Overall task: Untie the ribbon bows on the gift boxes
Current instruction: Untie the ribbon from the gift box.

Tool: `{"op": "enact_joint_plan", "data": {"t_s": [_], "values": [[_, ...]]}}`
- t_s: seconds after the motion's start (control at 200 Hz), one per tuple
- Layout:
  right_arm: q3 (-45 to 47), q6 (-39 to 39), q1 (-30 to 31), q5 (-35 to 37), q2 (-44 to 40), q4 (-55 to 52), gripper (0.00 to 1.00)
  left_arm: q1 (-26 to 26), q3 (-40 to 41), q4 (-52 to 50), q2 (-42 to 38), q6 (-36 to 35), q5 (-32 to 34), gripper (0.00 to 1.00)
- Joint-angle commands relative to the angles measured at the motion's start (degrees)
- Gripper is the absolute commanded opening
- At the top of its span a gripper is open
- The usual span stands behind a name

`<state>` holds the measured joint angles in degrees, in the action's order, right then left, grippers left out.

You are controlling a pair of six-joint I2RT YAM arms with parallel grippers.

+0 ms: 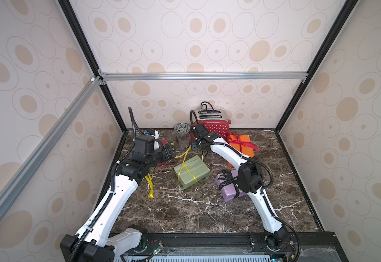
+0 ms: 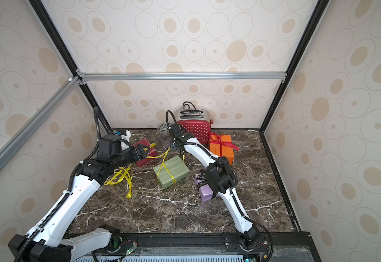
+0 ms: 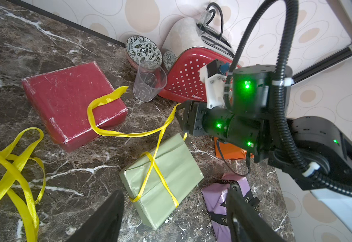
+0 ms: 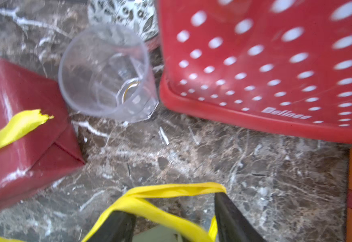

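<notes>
The olive green box [image 1: 191,171] [image 3: 171,163] lies mid-table, its yellow ribbon [image 3: 153,165] still crossed over it. One tail drapes over the dark red box [image 3: 70,100] [image 2: 143,145]. The other rises to my right gripper [image 1: 193,145] [image 4: 168,205], whose jaws stand apart with the ribbon [image 4: 171,190] lying across the fingertips. My left gripper [image 2: 143,152] [image 3: 174,189] hovers open over the dark red box, holding nothing. The orange box [image 1: 241,145] keeps its red bow [image 1: 238,139]. A lettered black ribbon [image 1: 229,179] wraps the purple box [image 1: 228,188], partly hidden behind my right arm.
A loose yellow ribbon [image 2: 119,177] lies by the left wall under my left arm. A red dotted toaster [image 1: 212,127], a clear cup [image 1: 183,139] and a patterned bowl [image 1: 182,128] stand along the back wall, close to the right gripper.
</notes>
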<state>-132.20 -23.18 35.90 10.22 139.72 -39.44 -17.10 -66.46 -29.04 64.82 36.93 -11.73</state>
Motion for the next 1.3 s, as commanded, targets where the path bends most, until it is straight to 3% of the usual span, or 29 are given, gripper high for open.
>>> {"op": "enact_joint_plan", "data": {"t_s": [0.0, 0.286, 0.466, 0.566, 0.716, 0.897, 1.157, 1.293], "values": [[-1.1, -2.1, -1.3, -0.5, -1.2, -1.5, 0.65, 0.1, 0.2, 1.2, -0.9, 1.0, -0.4, 0.77], [0.1, -6.6, -4.6, -1.1, -3.2, -3.4, 0.75, -0.1, 0.4, 1.2, -0.6, 0.8, 0.0, 0.77], [9.4, -6.3, -5.1, -2.3, -11.2, -2.1, 0.76, -0.8, 0.1, 0.6, 1.8, -0.2, -0.1, 0.79], [21.4, -5.6, -5.0, -5.8, -21.1, 2.9, 0.75, -2.8, -1.4, -1.7, 4.3, -2.3, 0.7, 0.8], [49.4, -4.5, -4.3, -14.6, -39.4, 19.8, 0.74, -7.5, -3.2, -4.8, 7.2, -5.5, 3.0, 0.8], [74.7, -5.1, -0.3, -20.3, -52.9, 34.9, 0.71, -15.5, -5.7, -10.8, 13.4, -9.3, 11.5, 0.79], [88.8, -4.6, 4.4, -18.6, -55.4, 49.7, 0.6, -20.0, -11.1, -15.2, 28.2, -5.8, 20.8, 0.66], [88.0, -3.2, 4.4, -15.0, -57.2, 46.5, 0.57, -20.1, -13.0, -14.9, 34.4, -1.2, 26.2, 0.59]]}}
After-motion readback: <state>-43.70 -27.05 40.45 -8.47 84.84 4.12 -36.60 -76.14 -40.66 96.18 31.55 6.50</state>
